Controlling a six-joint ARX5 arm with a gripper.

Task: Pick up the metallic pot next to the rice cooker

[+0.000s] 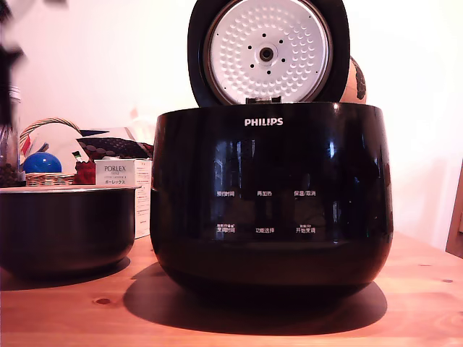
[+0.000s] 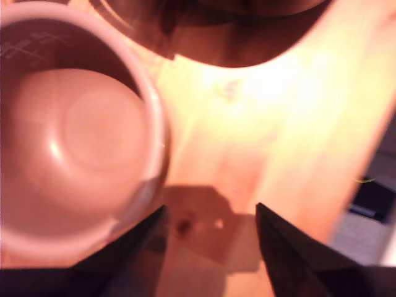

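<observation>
The metallic pot (image 1: 66,228) is a wide dark bowl with a thin silvery rim, standing on the wooden table at the exterior view's left. Beside it is the rice cooker (image 1: 271,195), glossy black with a PHILIPS logo and its lid raised to show the dimpled silver plate. From the wrist view I look down into the pot (image 2: 80,136); the cooker's dark body (image 2: 247,28) lies beyond it. My gripper (image 2: 210,208) hangs open over bare wood just outside the pot's rim, one finger (image 2: 139,244) close to that rim, nothing between the fingers.
Behind the pot are a wicker basket (image 1: 47,177) holding a blue ball (image 1: 41,163) and a white PORLEX box (image 1: 119,177). A blurred dark shape (image 1: 9,65) fills the exterior view's upper left. The wrist view shows the table's edge (image 2: 356,179) with floor beyond.
</observation>
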